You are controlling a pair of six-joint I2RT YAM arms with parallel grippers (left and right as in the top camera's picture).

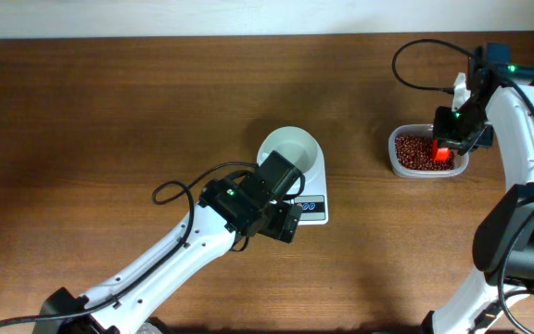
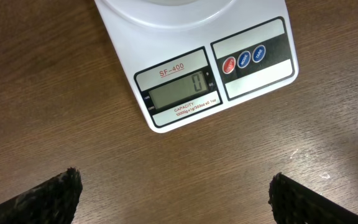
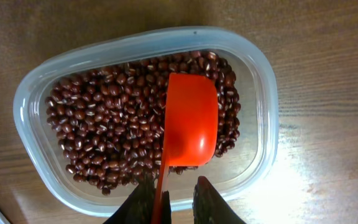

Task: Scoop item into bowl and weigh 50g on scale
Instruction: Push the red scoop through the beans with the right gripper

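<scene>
So, table [image 1: 109, 111]: dark brown wood, and everything sits on it.
scale [image 2: 185, 87]: small white one, roughly mid-table. It says SF-400 above the display, the readout shows a 0, and there's one red and two blue round buttons beside it.
bowl [image 1: 290, 148]: round and white, parked on the scale's platform. From overhead the inside just looks plain white.
beans [image 3: 104, 124]: tiny dark red-brown ones, all in the container, packed thick through the middle and thinner toward the rim on the scoop's side.
container [image 3: 21, 106]: clear plastic rounded rectangle on the right arm's side of the table, well apart from the scale.
scoop [image 3: 191, 118]: orange-red, lying in the container on top of the beans, with its handle running back toward the wrist camera. Can't tell whether there's anything inside the cup.
right gripper [image 3: 174, 190]: hanging over the near rim of the container with its jaws a little apart. The scoop handle sits between the fingers, snug against one with a visible gap to the other, so it doesn't look squeezed.
left gripper [image 2: 176, 202]: hovering just in front of the scale's display edge, jaws spread wide with only bare wood between them. Its black textured fingertips sit in the bottom corners of the wrist view.
left arm [image 1: 156, 269]: white, reaching in diagonally from the lower left of the overhead view.
right arm [image 1: 527, 121]: white, coming up the right edge and bending over the container.
</scene>
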